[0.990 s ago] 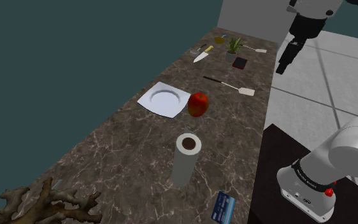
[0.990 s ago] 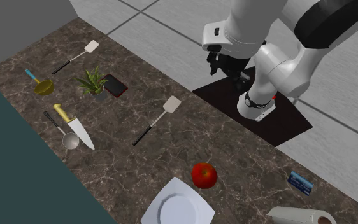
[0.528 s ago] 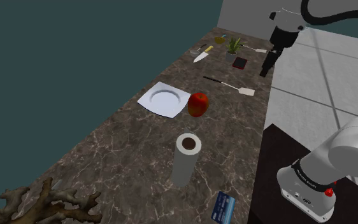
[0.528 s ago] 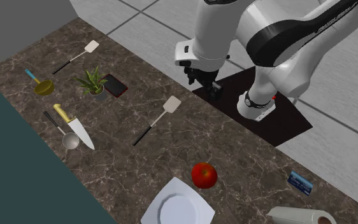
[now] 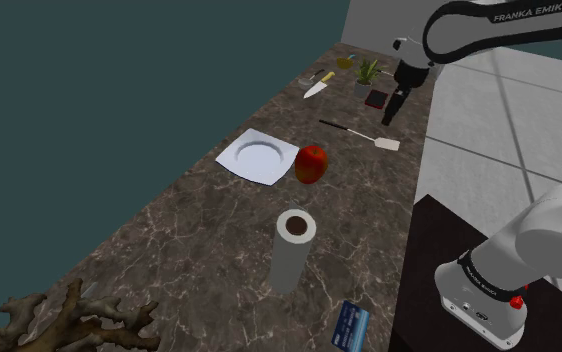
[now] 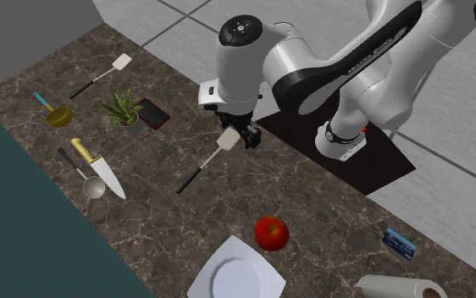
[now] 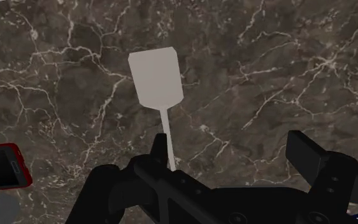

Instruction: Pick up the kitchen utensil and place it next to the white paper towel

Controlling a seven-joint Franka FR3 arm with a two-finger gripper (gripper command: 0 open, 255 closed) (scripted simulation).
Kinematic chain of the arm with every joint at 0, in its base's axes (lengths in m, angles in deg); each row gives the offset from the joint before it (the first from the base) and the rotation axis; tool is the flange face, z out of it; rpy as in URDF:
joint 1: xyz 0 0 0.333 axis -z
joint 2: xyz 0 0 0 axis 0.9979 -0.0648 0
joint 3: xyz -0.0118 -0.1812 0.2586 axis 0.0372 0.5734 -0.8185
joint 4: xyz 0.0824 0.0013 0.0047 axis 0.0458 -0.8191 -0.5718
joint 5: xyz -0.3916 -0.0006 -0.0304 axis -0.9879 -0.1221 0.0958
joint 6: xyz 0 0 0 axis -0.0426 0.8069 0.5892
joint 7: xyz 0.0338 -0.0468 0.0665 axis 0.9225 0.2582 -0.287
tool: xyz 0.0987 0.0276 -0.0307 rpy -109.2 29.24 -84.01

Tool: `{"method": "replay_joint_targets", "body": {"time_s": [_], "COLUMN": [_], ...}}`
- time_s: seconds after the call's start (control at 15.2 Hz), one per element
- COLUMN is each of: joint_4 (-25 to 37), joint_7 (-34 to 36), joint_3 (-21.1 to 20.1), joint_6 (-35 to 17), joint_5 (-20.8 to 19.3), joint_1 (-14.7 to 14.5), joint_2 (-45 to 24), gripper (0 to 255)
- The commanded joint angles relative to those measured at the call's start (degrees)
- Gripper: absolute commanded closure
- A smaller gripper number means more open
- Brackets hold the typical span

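The white paper towel (image 5: 294,245) stands upright towards the tabletop's (image 5: 199,260) near end, with room beside it, likely for the delivery. Farther along, by the edge facing the stand, the spatula (image 5: 361,133) lies flat, pale blade towards that edge. The hand (image 5: 389,115) hovers over the blade end, fingers apart and empty, probably lining up a grasp.

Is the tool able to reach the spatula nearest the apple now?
Probably yes: the open tool hangs right above that spatula, and nothing lies on or against it.
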Motion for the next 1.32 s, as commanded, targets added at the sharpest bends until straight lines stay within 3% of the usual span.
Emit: {"method": "replay_joint_targets", "body": {"time_s": [0.0,0.53,0.99,1.25], "joint_4": [0.98,8.83,7.07,6.95], "joint_7": [-2.33,-11.97,-12.64,-12.7], "joint_3": [1.04,3.6,3.45,3.43], "joint_6": [-3.52,-13.86,-19.05,-19.47], "joint_5": [0.54,5.5,6.46,6.55], "joint_1": [-0.14,-0.54,-0.56,-0.57], "joint_2": [-3.95,-20.9,-24.38,-24.69], "gripper": [0,0,0,0]}}
